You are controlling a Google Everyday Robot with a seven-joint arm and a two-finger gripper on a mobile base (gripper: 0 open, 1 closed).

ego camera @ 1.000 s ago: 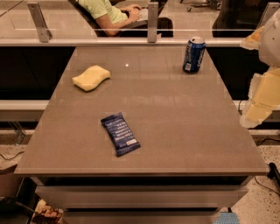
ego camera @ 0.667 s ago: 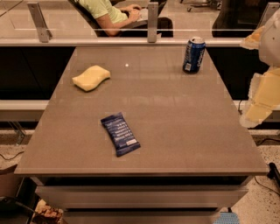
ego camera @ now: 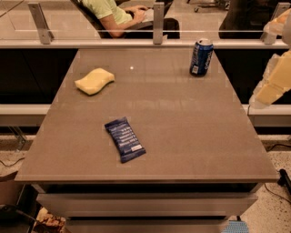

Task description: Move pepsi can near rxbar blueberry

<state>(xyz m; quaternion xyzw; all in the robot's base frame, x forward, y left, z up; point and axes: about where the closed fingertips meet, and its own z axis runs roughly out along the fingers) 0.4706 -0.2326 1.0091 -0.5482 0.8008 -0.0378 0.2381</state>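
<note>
The pepsi can (ego camera: pixel 201 57) stands upright at the far right of the grey table (ego camera: pixel 191 123), dark blue with a silver top. The rxbar blueberry (ego camera: pixel 124 139), a flat dark blue wrapper with white lettering, lies near the front of the table, left of the middle. The two are far apart. My gripper (ego camera: pixel 272 84) shows as cream-coloured parts at the right edge of the camera view. It is beyond the table's right side, to the right of the can and a little nearer to me, and touches nothing.
A yellow sponge (ego camera: pixel 94 81) lies at the far left of the table. A glass barrier with metal posts (ego camera: pixel 158 20) runs along the far edge, and a seated person (ego camera: pixel 113 13) is behind it. Cables lie on the floor to the right.
</note>
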